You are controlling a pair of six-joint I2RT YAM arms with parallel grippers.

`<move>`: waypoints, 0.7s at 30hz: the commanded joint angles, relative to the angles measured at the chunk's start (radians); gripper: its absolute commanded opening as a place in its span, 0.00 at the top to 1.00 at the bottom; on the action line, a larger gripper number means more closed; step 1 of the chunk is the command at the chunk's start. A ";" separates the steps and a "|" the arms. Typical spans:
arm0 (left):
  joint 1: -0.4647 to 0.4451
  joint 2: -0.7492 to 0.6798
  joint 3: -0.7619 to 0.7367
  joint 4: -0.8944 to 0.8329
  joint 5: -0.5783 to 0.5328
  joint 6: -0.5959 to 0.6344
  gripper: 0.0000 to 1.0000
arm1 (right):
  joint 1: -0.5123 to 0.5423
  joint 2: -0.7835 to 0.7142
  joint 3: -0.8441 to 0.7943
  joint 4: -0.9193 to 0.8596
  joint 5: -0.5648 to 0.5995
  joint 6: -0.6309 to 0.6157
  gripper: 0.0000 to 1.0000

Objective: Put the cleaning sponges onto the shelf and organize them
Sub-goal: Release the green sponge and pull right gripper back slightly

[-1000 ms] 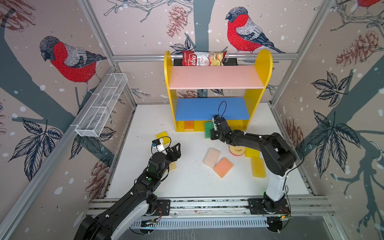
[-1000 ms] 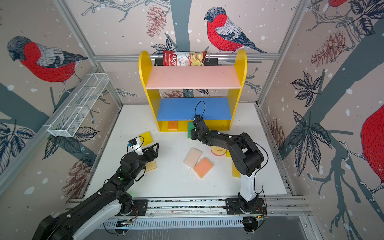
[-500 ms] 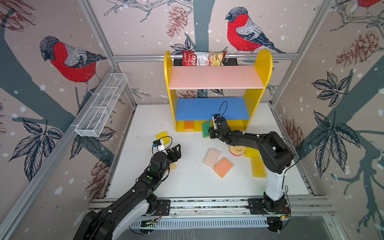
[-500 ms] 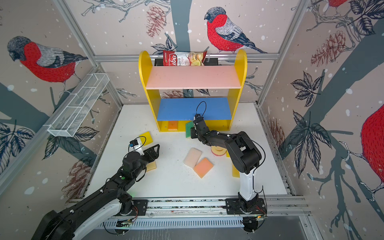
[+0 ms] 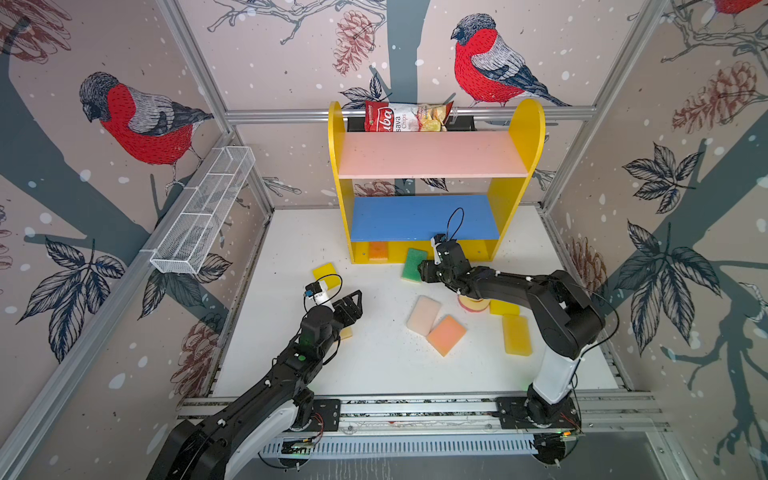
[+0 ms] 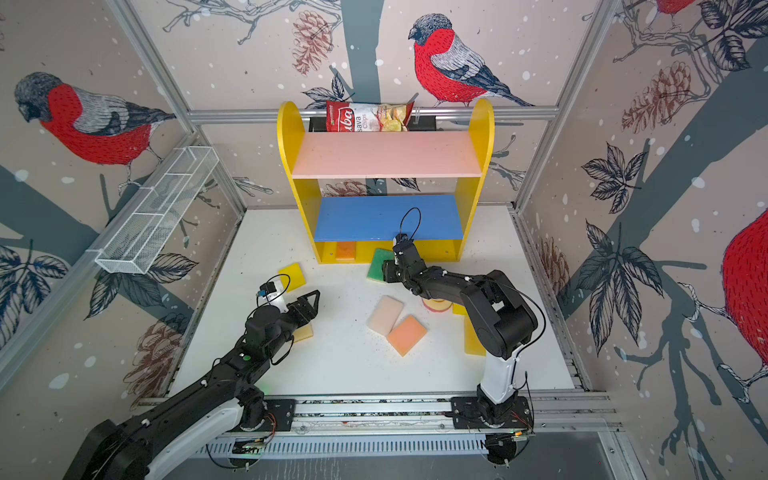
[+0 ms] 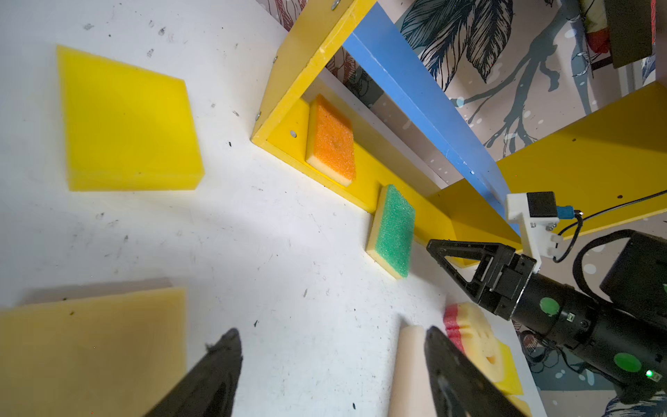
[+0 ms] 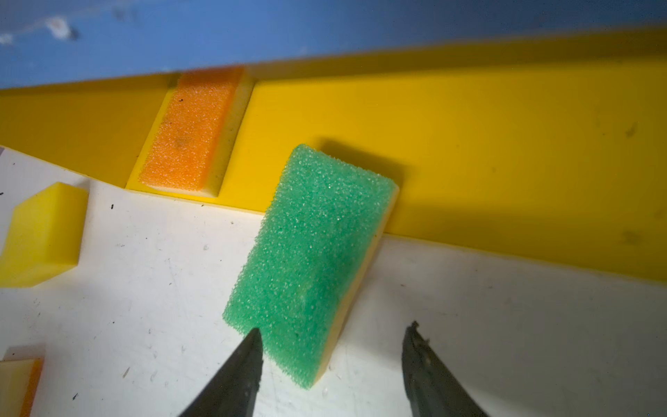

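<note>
White bench (image 5: 374, 365) carries the shelf (image 5: 525, 137), where the green sponge (image 8: 306, 260) lies tilted, half on the yellow base's front edge. Beside that sponge the right tool (image 8: 332, 328) is spread, gripping nothing; the left tool (image 7: 332, 330) is spread too, over the bench.

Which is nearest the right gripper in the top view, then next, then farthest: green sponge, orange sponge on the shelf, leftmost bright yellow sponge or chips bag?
1. Green sponge, by the right gripper, one end on the shelf base.
2. Orange sponge, on that base, left end.
3. Bright yellow sponge, on the table, farther left.
4. Chips bag, high behind the shelf.
</note>
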 commanded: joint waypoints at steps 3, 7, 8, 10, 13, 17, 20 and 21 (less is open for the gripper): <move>0.002 -0.021 -0.015 0.035 0.019 -0.022 0.21 | -0.010 -0.041 -0.025 0.028 -0.047 0.038 0.37; 0.001 -0.022 -0.015 0.034 0.015 -0.023 0.21 | -0.010 -0.084 -0.074 0.035 -0.100 0.067 0.43; 0.002 -0.021 -0.013 0.034 0.012 -0.022 0.21 | -0.010 -0.092 -0.092 0.045 -0.119 0.074 0.54; 0.003 -0.014 -0.012 0.035 0.011 -0.031 0.22 | -0.008 -0.102 -0.132 0.063 -0.172 0.094 0.83; 0.001 0.001 -0.004 0.040 0.015 -0.031 0.23 | 0.002 -0.108 -0.175 0.066 -0.220 0.093 0.99; 0.002 0.033 0.020 0.026 0.014 -0.025 0.23 | 0.009 -0.120 -0.231 0.092 -0.215 0.081 1.00; 0.001 0.058 0.034 0.036 0.022 -0.021 0.24 | 0.008 -0.101 -0.229 0.100 -0.230 0.088 1.00; 0.002 0.069 0.039 0.039 0.023 -0.018 0.24 | 0.008 -0.093 -0.230 0.116 -0.233 0.090 1.00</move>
